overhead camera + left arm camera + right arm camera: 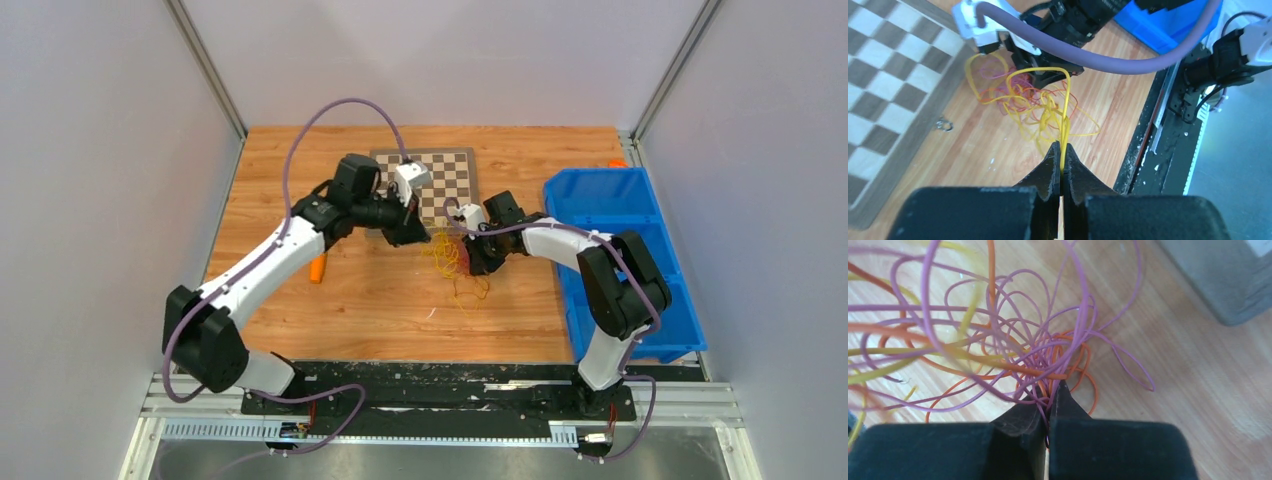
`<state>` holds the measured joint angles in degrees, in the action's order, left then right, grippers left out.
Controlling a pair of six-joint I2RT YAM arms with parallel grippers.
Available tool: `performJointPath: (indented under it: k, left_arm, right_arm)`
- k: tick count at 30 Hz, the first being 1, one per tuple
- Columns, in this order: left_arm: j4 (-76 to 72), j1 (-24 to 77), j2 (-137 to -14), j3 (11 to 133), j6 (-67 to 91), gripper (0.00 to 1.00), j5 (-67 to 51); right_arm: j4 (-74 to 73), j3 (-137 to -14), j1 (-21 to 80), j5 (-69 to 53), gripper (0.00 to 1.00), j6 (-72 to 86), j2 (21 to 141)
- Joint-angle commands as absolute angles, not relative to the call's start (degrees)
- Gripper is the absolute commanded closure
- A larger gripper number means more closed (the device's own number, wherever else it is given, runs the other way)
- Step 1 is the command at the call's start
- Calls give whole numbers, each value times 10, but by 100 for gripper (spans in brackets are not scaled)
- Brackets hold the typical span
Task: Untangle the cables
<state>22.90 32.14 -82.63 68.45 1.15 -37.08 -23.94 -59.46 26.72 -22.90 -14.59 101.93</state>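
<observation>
Left claw pressed together, pinching yellow strand. Right claw pressed together on purple strands. Cables heaped on desk, between claws. Risk: pulling apart likely tightens knots, since loops interlock; thin strand may slip free.

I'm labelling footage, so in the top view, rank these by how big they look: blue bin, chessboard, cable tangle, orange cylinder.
Largest to smallest:
1. blue bin
2. chessboard, though partly hidden
3. cable tangle, a loose spread
4. orange cylinder, clearly smallest
</observation>
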Motion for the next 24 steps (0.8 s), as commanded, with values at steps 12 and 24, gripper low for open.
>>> performJointPath:
  k: [12, 24]
  left_arm:
    - [322, -22, -743, 1140, 71, 100, -488]
    - [207, -128, -796, 1332, 163, 100, -295]
  right_arm:
    - [-214, -519, 262, -133, 100, -153, 974]
    - [-216, -478, 261, -119, 100, -167, 951]
